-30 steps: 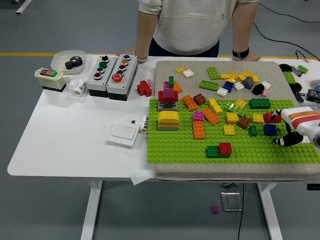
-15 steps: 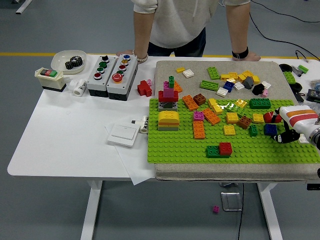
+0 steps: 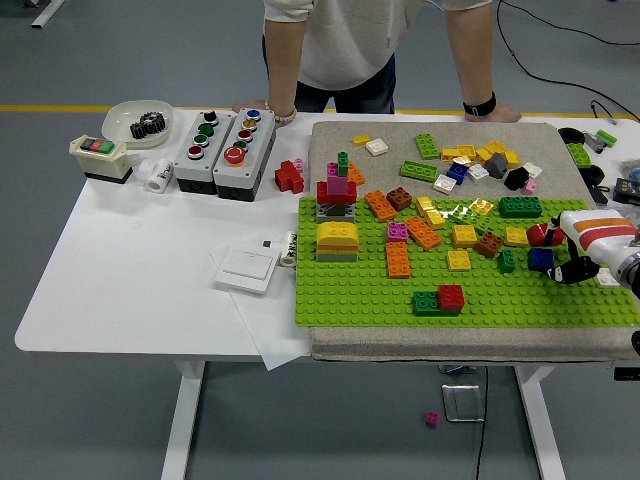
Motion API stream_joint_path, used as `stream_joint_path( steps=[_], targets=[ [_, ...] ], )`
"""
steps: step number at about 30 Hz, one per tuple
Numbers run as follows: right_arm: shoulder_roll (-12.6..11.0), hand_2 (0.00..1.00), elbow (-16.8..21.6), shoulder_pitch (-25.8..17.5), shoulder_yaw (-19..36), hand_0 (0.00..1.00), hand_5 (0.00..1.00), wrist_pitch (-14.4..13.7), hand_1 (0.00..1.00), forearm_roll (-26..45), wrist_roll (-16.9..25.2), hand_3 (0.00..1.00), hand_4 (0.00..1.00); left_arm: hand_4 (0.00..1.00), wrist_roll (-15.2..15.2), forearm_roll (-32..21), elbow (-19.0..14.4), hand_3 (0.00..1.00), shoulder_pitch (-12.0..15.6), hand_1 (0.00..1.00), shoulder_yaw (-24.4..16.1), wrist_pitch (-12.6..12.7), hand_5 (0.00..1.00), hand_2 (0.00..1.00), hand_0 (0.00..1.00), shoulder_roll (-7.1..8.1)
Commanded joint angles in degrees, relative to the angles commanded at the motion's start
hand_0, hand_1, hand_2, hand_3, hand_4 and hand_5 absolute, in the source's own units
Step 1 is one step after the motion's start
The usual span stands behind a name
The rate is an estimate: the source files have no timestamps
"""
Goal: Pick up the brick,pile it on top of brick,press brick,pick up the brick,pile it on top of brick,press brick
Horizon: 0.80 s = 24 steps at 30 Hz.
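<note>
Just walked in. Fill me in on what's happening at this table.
The robot's right hand reaches in from the right over the green studded baseplate, its dark fingers beside a small blue brick. Loose coloured bricks lie scattered across the plate. A person stands at the far side, hands resting on the white table's edge.

Probably a robotics lab: grey floor with a yellow line, cables, and button boxes on a white desk.
</note>
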Motion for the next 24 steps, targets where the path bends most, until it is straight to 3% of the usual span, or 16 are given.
stream_joint_path(
  steps=[11, 24],
  targets=[
    [0.84, 0.194, -1.21, 0.58, -0.42, 0.208, 0.291, 0.48, 0.115, 0.0, 0.15, 0.609, 0.861, 0.642, -0.05, -0.15, -0.03, 0.587, -0.14, 0.721, 0.05, 0.05, 0.667, 0.722, 0.765, -0.04],
    [0.9, 0.142, -1.42, 0.64, -0.43, 0.131, 0.282, 0.47, 0.056, 0.0, 0.06, 0.611, 0.911, 0.641, -0.1, -0.48, -0.04, 0.586, -0.19, 0.721, 0.23, 0.05, 0.667, 0.72, 0.764, -0.04]
  ],
)
